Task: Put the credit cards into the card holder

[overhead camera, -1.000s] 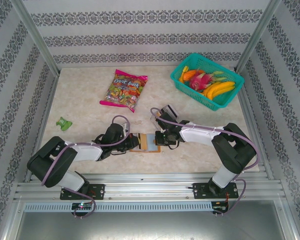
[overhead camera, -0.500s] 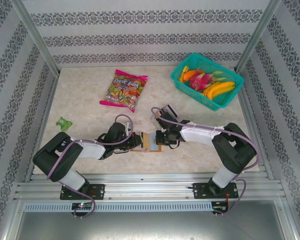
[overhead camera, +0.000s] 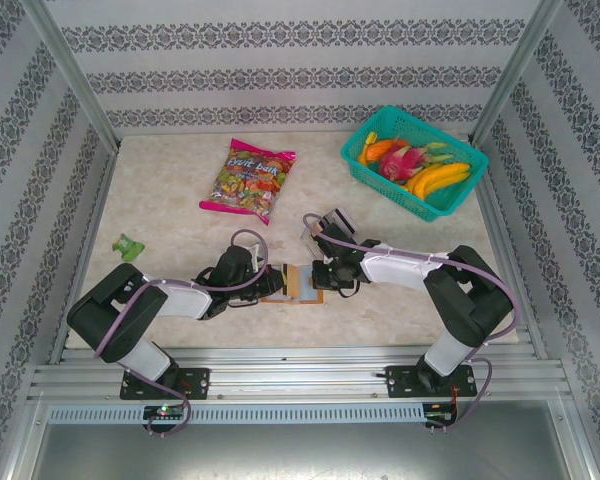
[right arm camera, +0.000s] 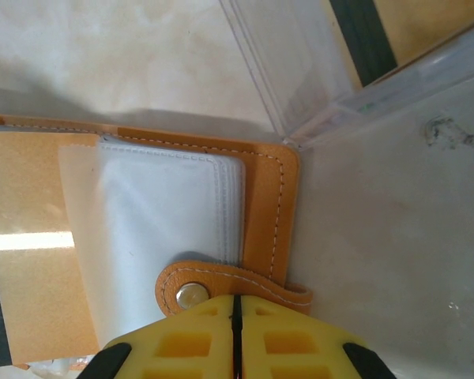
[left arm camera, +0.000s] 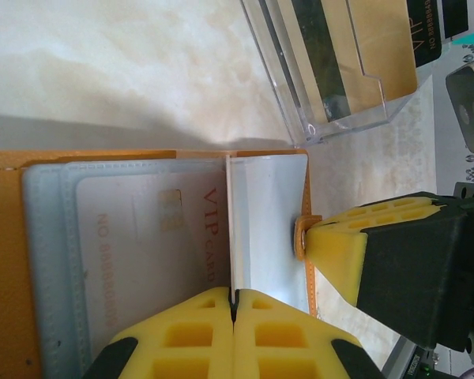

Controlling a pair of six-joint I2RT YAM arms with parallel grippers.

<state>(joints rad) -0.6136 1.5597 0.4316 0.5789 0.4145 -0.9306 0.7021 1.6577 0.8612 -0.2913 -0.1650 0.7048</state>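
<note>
The left hand (left arm camera: 234, 304) is clenched: its two yellow, honeycomb-moulded foam pads meet with no gap and pinch one thin tan card with a black stripe, which stands edge-on. The right hand (right arm camera: 235, 312) is clenched too, with its pads pressed together. Their tips sit on the rounded snap tab (right arm camera: 245, 284), just beside its one metal stud (right arm camera: 191, 296). I cannot tell whether the tab is pinched or only pressed.

The card holder lies open on the table (overhead camera: 180, 220) between the two hands. It is orange-brown, leather-like and stitched along the rim, with a stack of frosted plastic sleeves (right arm camera: 166, 221) inside. One pale grey credit card (left arm camera: 142, 253), marked VIP with a small chip, sits flat in a sleeve.

Just beyond the holder stands one clear, hard acrylic tray (left arm camera: 332, 118) with slotted walls. It holds at least two more rectangular cards, a tan one (left arm camera: 383, 47) with a black stripe and a black one (left arm camera: 423, 31).

Farther off on the marbled, glossy table are one crinkly pink candy bag (overhead camera: 248, 180), one teal mesh basket (overhead camera: 455, 200) of fruit and one small green object (overhead camera: 130, 246).
</note>
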